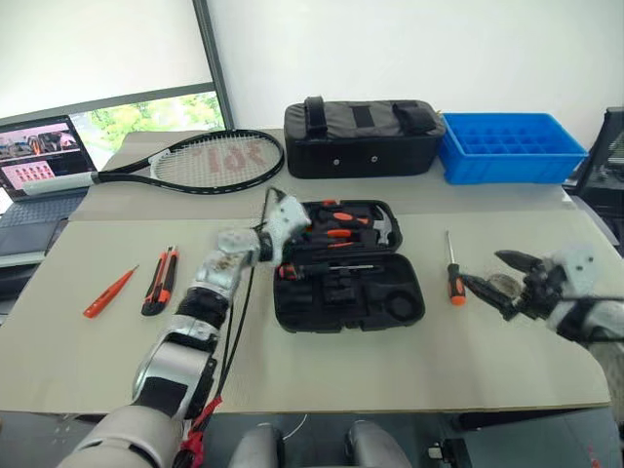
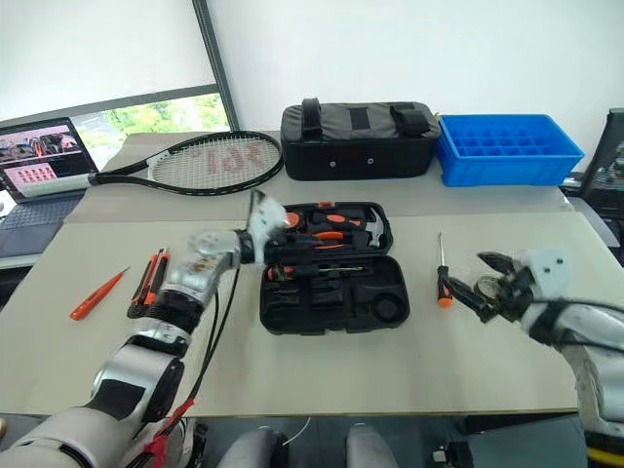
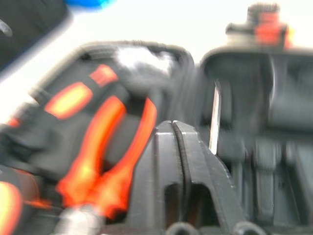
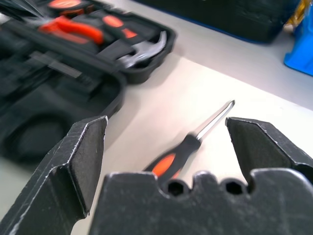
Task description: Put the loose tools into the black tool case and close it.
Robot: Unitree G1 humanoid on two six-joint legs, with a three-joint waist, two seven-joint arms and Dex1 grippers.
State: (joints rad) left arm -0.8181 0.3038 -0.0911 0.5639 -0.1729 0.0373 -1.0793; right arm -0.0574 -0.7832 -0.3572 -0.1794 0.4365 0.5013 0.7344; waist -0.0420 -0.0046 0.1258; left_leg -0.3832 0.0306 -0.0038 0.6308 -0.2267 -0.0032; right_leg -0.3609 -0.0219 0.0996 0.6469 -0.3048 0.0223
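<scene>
Black moulded case [image 1: 348,278] lies open; left claw [image 3: 179,128] pressed together, right claw [image 4: 166,132] spread near screwdriver [image 4: 188,142].

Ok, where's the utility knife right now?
The utility knife lies on the table left of the open black tool case, just right of the thin orange tester screwdriver.

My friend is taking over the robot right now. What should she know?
Left pincer: shut, empty, over the open black tool case.
Right pincer: open, empty, aimed at the screwdriver lying on the table right of the case.
Left of the case, also on the table: utility knife and thin tester screwdriver.
Done: a screwdriver lies in the case, beside the hammer and pliers.
Left: pack those three loose tools and the roll of tape by the right pincer, then close the case.
</scene>
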